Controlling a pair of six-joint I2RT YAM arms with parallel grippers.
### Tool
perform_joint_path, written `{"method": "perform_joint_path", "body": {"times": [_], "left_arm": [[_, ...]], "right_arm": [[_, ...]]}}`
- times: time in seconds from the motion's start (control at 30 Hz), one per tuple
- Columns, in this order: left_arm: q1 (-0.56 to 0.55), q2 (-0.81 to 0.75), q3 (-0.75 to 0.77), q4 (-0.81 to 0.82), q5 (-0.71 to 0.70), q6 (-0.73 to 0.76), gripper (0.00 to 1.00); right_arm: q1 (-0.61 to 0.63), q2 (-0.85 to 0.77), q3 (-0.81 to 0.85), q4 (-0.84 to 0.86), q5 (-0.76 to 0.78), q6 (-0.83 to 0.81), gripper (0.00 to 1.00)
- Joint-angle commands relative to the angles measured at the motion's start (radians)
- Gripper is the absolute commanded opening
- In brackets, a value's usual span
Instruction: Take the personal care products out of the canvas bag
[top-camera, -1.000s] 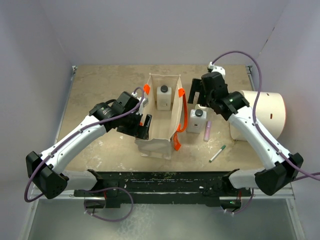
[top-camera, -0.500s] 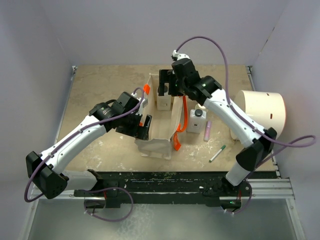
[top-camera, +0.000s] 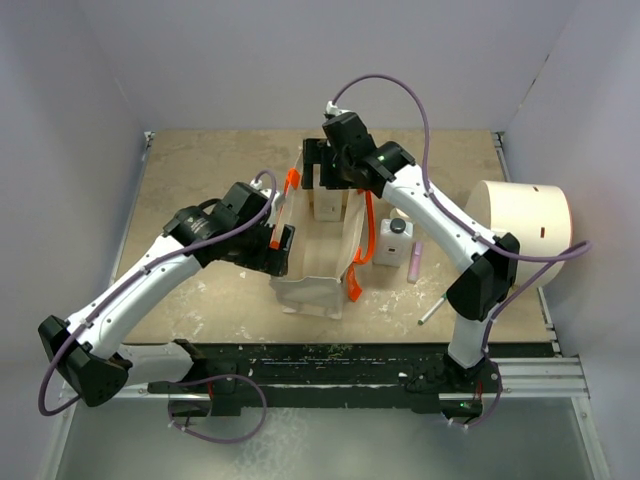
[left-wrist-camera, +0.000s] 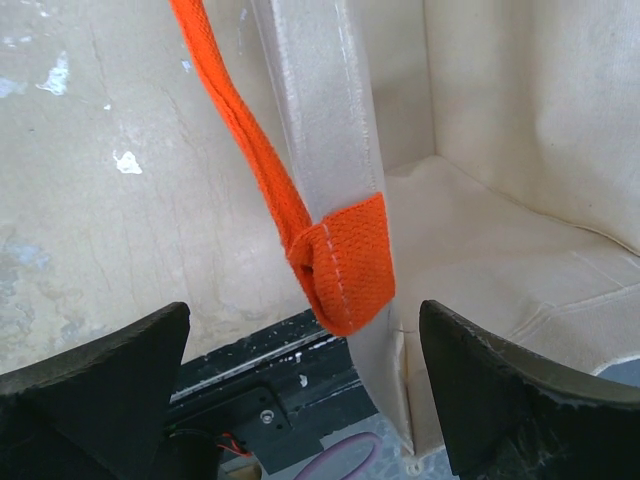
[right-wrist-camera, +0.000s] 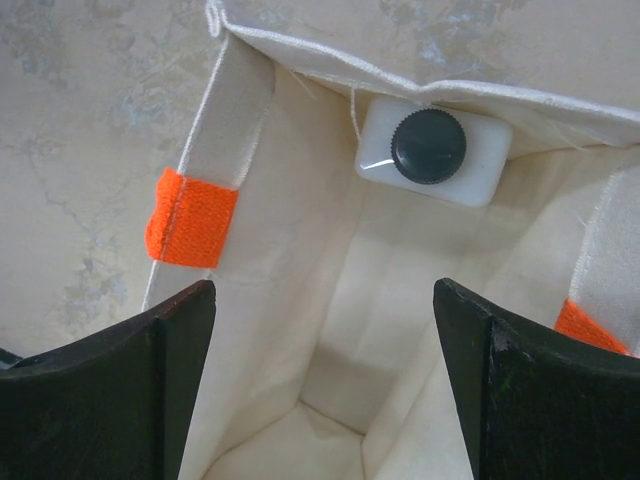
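The canvas bag (top-camera: 312, 290) stands open in the middle of the table with orange handles (top-camera: 362, 240). A white bottle with a black cap (right-wrist-camera: 430, 150) stands inside it at the far end; in the top view (top-camera: 327, 208) my right gripper partly covers it. My right gripper (top-camera: 328, 186) is open and empty, hovering over the bag's mouth (right-wrist-camera: 325, 400), the bottle just beyond the fingertips. My left gripper (top-camera: 283, 250) is open at the bag's left wall (left-wrist-camera: 320, 120); its fingers (left-wrist-camera: 100, 385) straddle the wall and the orange strap end (left-wrist-camera: 345, 265). Another white black-capped bottle (top-camera: 395, 240) stands outside, right of the bag.
A small pink tube (top-camera: 415, 262) and a green pen (top-camera: 433, 308) lie right of the outside bottle. A large white cylinder (top-camera: 520, 230) lies at the right edge. The black base rail (top-camera: 320, 360) runs along the near edge.
My right arm has swung left, from beside the outside bottle to over the far end of the bag. My left arm has shifted slightly and stays at the bag's left wall.
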Motion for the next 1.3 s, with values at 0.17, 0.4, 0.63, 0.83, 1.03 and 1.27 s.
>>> {"method": "perform_joint_path", "body": {"times": [0.17, 0.4, 0.63, 0.83, 1.03, 1.27], "left_arm": [[0.000, -0.056, 0.057, -0.001, -0.088, -0.008, 0.99], [0.000, -0.054, 0.075, -0.001, -0.109, 0.007, 0.99], [-0.001, -0.056, 0.073, -0.004, -0.118, 0.008, 0.99], [0.000, -0.054, 0.080, -0.013, -0.125, 0.014, 1.00], [-0.001, -0.045, 0.078, -0.016, -0.121, 0.032, 0.99], [-0.001, -0.036, 0.083, -0.011, -0.109, 0.046, 0.99]], "right_arm": [[-0.006, -0.022, 0.015, -0.037, 0.163, 0.061, 0.87], [-0.015, 0.019, 0.019, -0.016, 0.175, 0.053, 0.75], [-0.015, 0.137, 0.118, -0.067, 0.241, 0.089, 0.82], [-0.017, 0.227, 0.199, -0.114, 0.309, 0.100, 0.98], [-0.026, 0.283, 0.193, -0.105, 0.304, 0.114, 1.00], [-0.033, 0.332, 0.170, -0.083, 0.273, 0.143, 0.93]]}}
